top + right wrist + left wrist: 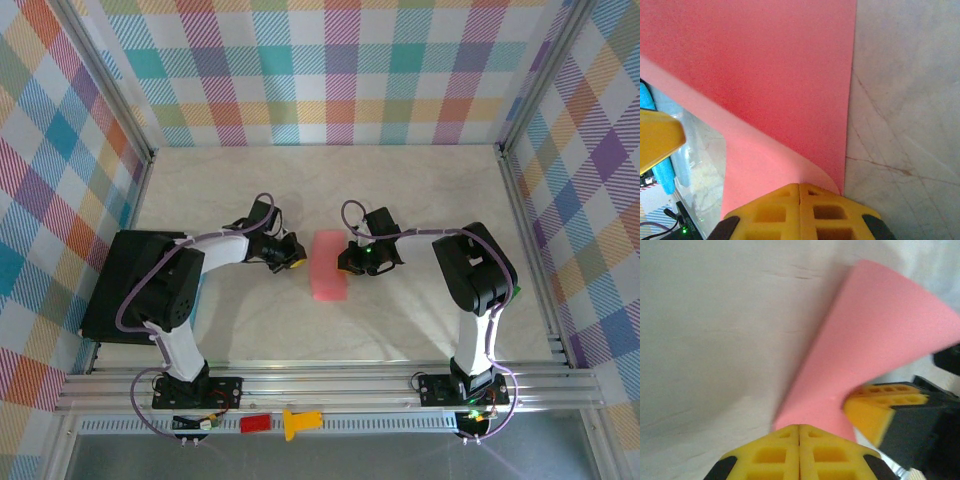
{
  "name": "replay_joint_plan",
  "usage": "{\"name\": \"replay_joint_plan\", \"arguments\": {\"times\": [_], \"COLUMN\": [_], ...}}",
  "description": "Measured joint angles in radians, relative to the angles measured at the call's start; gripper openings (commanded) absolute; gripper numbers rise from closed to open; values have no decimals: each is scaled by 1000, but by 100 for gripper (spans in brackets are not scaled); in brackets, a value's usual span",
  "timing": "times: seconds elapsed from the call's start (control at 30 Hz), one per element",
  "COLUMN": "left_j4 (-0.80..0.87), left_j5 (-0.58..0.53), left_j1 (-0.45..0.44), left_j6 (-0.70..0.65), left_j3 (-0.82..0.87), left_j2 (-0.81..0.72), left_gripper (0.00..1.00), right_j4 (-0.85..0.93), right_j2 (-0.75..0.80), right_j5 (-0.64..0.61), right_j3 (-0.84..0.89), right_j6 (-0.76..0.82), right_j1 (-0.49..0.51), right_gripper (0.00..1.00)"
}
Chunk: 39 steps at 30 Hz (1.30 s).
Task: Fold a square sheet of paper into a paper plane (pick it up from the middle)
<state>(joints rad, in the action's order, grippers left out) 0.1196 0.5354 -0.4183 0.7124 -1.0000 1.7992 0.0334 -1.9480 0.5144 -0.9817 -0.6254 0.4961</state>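
Observation:
The square sheet of paper [328,268] is salmon-pink and lies mid-table, doubled over into a narrow upright rectangle between the two grippers. My left gripper [296,256] is just short of its left side. In the left wrist view the jaws [799,426] are pressed together, and the sheet [875,325] rises from their tips towards the upper right. My right gripper [347,262] is at the paper's right side. In the right wrist view its jaws [800,185] are shut on a paler flap curling up off the flat lower layer [765,65].
The marbled table [420,190] is boxed in by plaid walls and an aluminium frame [330,385] along the near edge. A small red block [255,423] and a yellow plastic piece [298,423] lie on the front rail, outside the work area.

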Motion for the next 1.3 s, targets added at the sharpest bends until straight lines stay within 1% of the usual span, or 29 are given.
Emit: {"name": "replay_joint_plan", "arguments": {"times": [0.1, 0.23, 0.37, 0.5, 0.73, 0.83, 0.97, 1.07, 1.17, 1.3], "left_j4": [-62, -132, -167, -175, -206, -183, -180, -209, -232, -260], "left_j5": [27, 57, 62, 51, 101, 82, 70, 71, 74, 77], "left_j1": [-50, -100, -103, -73, 37, 76, 90, 55, -6, -73], "left_j6": [27, 60, 77, 74, 26, 10, 11, 28, 40, 54], "left_j3": [-6, -45, -52, -36, 42, 53, 55, 53, 30, -27], "left_j2": [14, 86, 139, 154, 121, 98, 59, 27, 27, 77], "left_gripper": [8, 7, 7, 7, 7, 7, 7, 7, 7, 7], "right_j4": [0, 0, 0, 0, 0, 0, 0, 0, 0, 0], "right_j2": [0, -1, -2, -2, -2, -2, -2, -2, -2, -4], "right_j5": [0, 3, 3, 3, 3, 3, 3, 3, 3, 6], "right_j3": [0, 0, 0, 0, 0, 0, 0, 0, 0, 0], "right_j6": [2, 2, 2, 3, 6, 6, 6, 6, 6, 6], "right_j1": [0, -2, -2, -2, -4, -4, -4, -4, -4, -5], "right_gripper": [1, 1, 1, 1, 1, 1, 1, 1, 1, 1]}}
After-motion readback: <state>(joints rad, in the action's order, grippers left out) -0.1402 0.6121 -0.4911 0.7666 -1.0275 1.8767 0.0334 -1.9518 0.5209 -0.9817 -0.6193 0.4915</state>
